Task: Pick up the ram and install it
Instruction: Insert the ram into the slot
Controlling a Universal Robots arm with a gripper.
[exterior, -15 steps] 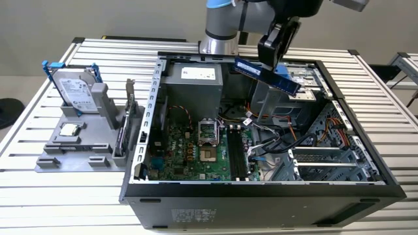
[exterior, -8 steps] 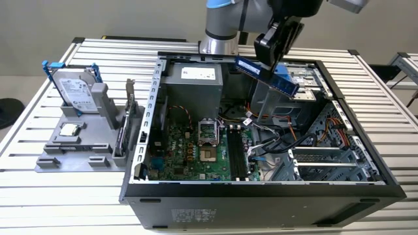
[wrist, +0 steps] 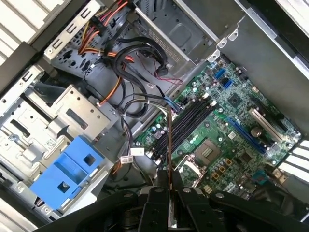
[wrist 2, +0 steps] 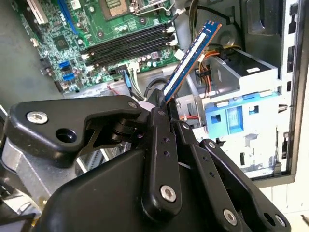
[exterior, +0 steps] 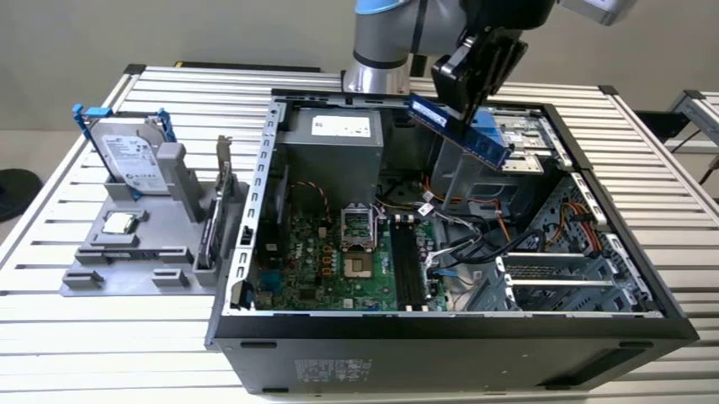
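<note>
In the exterior view's upper middle, the tool [exterior: 464,108] pinches the ram [exterior: 490,145] edgewise, seemingly high enough to clear the case [exterior: 450,353].

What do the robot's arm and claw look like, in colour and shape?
The arm is a round silver-grey tube with a light blue band at its joint. The claw is matte black: flat, rounded link bars joined by silver screws.

Exterior view: high, oblique, set back from the open computer case [exterior: 450,345]. Both wrist views: close above it, facing down; all share its motherboard [wrist: 231,130].
</note>
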